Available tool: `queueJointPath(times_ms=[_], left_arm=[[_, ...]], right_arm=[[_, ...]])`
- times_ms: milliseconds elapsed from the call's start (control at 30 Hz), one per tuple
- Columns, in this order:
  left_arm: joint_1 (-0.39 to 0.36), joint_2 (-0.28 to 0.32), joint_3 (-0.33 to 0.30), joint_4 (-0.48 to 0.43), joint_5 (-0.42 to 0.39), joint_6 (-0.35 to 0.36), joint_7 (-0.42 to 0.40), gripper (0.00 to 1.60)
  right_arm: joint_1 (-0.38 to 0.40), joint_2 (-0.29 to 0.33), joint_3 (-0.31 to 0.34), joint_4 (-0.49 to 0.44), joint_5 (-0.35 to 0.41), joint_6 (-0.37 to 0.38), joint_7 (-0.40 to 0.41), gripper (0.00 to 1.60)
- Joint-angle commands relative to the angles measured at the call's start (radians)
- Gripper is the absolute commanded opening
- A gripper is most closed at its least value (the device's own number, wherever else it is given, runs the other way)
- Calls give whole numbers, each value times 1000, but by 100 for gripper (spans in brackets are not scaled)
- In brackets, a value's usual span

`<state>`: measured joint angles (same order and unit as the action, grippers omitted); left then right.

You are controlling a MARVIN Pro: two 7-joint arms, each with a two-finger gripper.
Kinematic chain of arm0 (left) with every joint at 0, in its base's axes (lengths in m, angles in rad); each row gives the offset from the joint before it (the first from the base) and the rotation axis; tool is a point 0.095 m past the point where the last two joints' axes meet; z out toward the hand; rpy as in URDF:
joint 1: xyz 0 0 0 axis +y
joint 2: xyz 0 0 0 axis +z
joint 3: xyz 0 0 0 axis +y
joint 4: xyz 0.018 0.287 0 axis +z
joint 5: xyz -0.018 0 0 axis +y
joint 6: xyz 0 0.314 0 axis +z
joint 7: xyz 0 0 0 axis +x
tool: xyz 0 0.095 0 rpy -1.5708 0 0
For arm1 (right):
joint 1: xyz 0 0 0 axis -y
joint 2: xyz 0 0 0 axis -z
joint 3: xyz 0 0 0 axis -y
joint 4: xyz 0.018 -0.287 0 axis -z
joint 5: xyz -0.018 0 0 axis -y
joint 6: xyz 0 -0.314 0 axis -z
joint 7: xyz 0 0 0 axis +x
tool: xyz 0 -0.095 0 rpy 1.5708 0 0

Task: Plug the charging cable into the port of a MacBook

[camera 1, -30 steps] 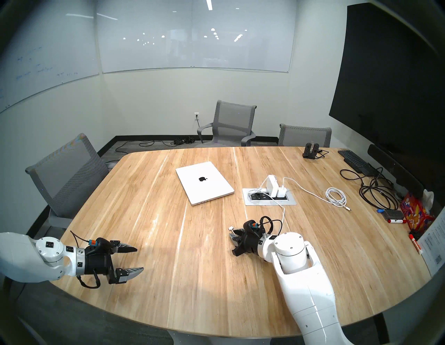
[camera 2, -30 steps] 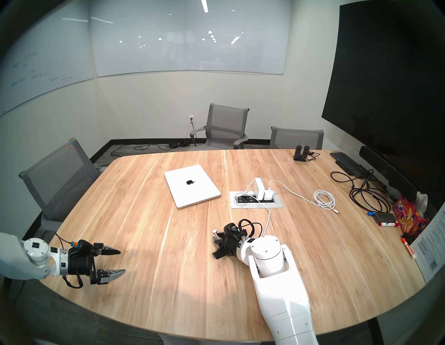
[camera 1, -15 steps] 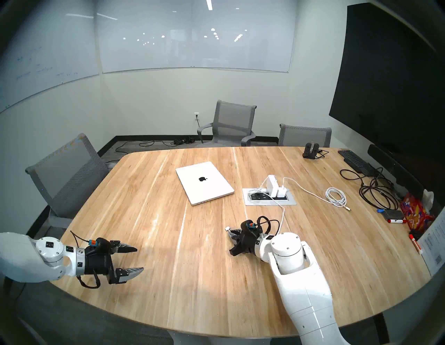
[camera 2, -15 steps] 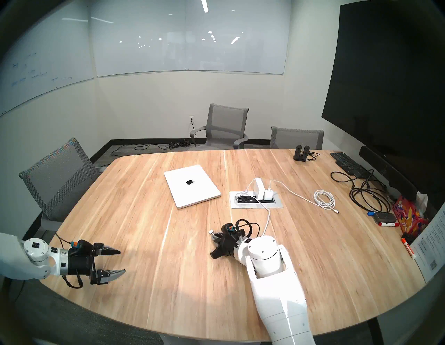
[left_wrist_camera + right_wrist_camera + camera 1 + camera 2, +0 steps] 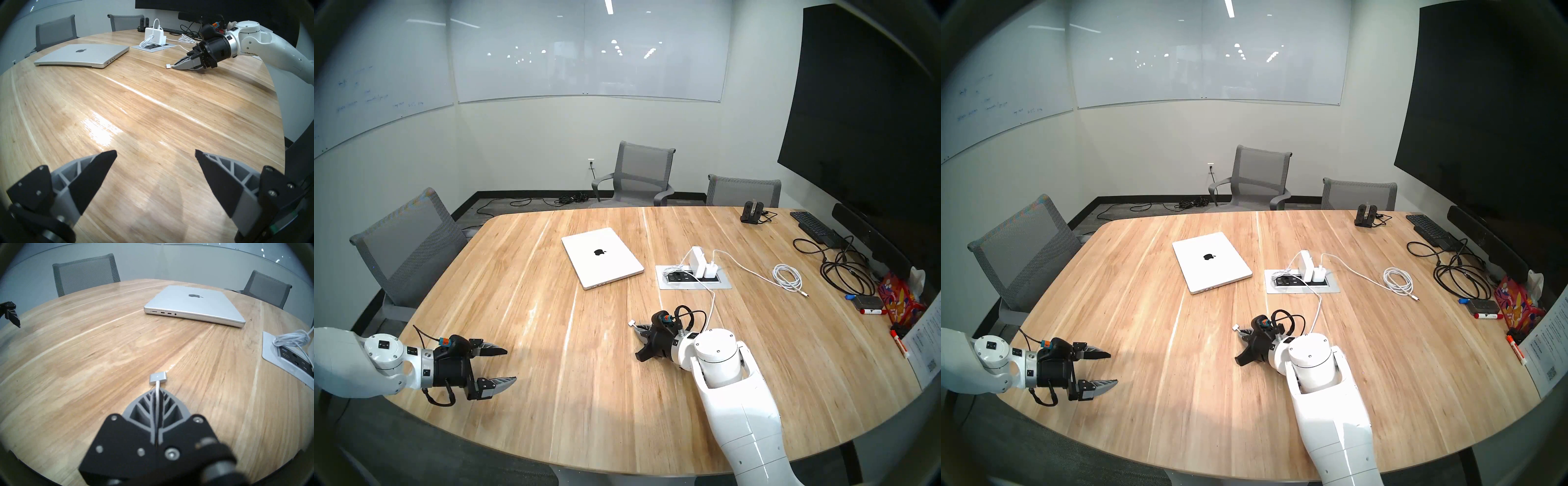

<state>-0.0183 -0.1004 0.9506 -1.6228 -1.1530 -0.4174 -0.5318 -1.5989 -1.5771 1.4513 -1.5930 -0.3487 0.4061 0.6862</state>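
I have the right claw (image 5: 157,394) clenched on the thin white charging cable (image 5: 157,395) just behind its flat silver connector, low over the wooden table (image 5: 85,353); the left claw (image 5: 156,153) hangs released. Grasp looks done; next I must carry the connector to the endmost slot (image 5: 154,311) on the closed silver MacBook (image 5: 195,302), farther off, squarely aligned.

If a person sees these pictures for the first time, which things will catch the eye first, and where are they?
The closed silver MacBook lies mid-table with its black apple logo up. Nearer the robot, the right gripper is shut on the thin white charging cable, the connector sticking out past its fingertips. The left gripper hangs open over the table's near left edge.
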Motion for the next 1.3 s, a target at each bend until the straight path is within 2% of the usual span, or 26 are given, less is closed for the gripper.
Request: queueJointPath(times_ms=[0, 167, 500, 867, 1267], left_arm=[[-6, -1, -6, 0, 0, -1, 1, 160], [-6, -1, -6, 0, 0, -1, 1, 160], [-6, -1, -6, 0, 0, -1, 1, 160], [-6, -1, -6, 0, 0, -1, 1, 160], [-6, -1, -6, 0, 0, -1, 1, 160]], right_arm=[[-31, -8, -49, 8, 51, 35, -11, 0], [-11, -4, -82, 0, 143, 88, -70, 0], [47, -5, -157, 28, 241, 114, -197, 0], [95, -9, -218, 105, 319, 88, -345, 0], [142, -21, -259, 183, 376, 41, -437, 0]])
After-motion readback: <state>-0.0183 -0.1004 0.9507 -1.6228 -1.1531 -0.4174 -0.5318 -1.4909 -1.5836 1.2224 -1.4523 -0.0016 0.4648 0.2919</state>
